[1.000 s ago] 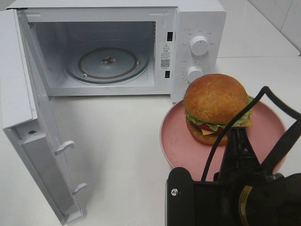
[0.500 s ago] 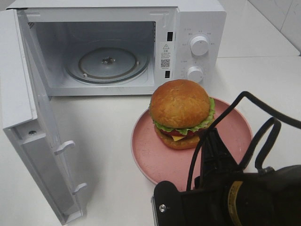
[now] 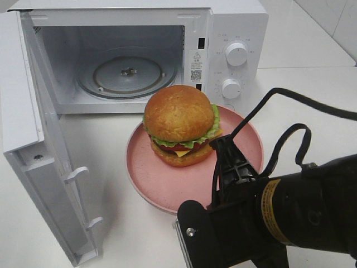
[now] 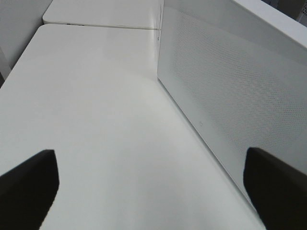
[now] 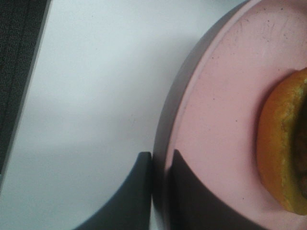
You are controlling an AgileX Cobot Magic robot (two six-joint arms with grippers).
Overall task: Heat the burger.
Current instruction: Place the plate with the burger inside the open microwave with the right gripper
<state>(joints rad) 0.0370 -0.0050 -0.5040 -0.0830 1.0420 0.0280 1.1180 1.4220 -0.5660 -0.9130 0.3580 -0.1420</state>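
burger (image 3: pixel 179 124): on plate (image 3: pixel 162 184);
plate: in right gripper, above table (image 3: pixel 139 234), before microwave (image 3: pixel 240 28);
door (image 3: pixel 22 100): open, left of plate

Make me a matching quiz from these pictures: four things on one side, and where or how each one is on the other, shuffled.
1. burger
2. microwave door
3. right gripper
4. left gripper

A. jaws apart, holding nothing
B. shut on the rim of the pink plate
C. swung open
D. resting on the pink plate

Pairs: 1-D, 2-C, 3-B, 4-A
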